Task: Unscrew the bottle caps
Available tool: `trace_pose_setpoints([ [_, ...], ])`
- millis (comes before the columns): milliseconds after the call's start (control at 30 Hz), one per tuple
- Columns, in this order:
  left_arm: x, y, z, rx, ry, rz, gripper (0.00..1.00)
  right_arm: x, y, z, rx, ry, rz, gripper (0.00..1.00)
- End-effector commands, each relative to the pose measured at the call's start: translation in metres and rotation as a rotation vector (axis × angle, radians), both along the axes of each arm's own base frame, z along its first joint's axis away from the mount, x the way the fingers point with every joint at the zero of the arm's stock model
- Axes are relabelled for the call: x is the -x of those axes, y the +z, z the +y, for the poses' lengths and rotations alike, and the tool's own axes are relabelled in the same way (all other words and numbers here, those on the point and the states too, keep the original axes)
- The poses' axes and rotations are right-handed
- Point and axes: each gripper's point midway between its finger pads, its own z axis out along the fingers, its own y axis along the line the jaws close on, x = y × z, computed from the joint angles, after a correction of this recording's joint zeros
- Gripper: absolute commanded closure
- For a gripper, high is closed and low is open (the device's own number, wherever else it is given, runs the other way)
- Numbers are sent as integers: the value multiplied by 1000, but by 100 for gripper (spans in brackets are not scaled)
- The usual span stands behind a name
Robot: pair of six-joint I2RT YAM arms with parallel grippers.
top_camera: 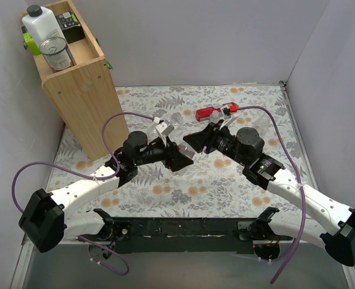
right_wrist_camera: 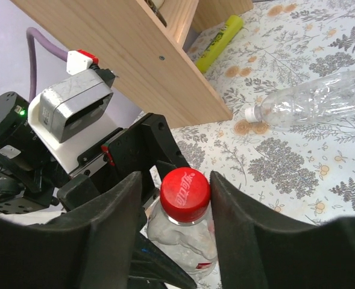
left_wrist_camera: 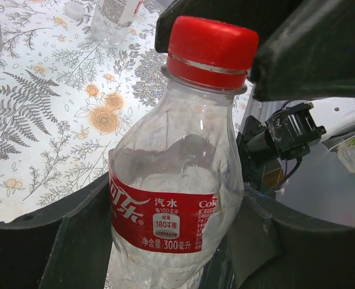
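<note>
A clear bottle with a red label is held off the table, and my left gripper is shut on its body at the label. Its red bottle cap is still on the neck. My right gripper straddles that cap from above with its jaws open. One finger sits against the cap's side and the other stands a small gap away. In the top view the two grippers meet at mid-table and hide the bottle. A red box lies behind them.
A wooden shelf with a white bottle and a can stands at the back left. A white-capped clear bottle lies on the floral cloth. A yellow-green marker lies by the shelf's foot.
</note>
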Motion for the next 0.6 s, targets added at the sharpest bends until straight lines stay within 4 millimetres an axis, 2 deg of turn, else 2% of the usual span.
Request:
trace_pose_setpoints([
  [0, 1, 14, 2, 14, 12, -54, 78, -3, 30, 2, -68, -19, -51, 48],
  [67, 1, 16, 2, 15, 13, -63, 78, -4, 28, 3, -65, -19, -46, 54],
  [100, 1, 15, 2, 10, 15, -61, 78, -3, 28, 3, -66, -19, -45, 63],
  [167, 2, 15, 2, 7, 14, -68, 78, -4, 25, 3, -62, -22, -36, 73],
  [200, 2, 15, 2, 5, 14, -69, 78, -4, 24, 4, -59, -20, -32, 86],
  [233, 2, 16, 2, 5, 16, -73, 78, -4, 22, 4, -52, -22, -26, 95],
  [267, 2, 16, 2, 4, 16, -75, 78, -5, 20, 3, -49, -26, -23, 99],
  [400, 5, 22, 2, 19, 6, -89, 78, -1, 19, 1, -36, -15, -46, 99],
  [533, 17, 34, 1, 65, -56, -118, 78, 8, 28, -1, -41, 30, -116, 99],
  [567, 26, 37, 0, 83, -110, -122, 78, 10, 31, 0, -34, 43, -141, 99],
])
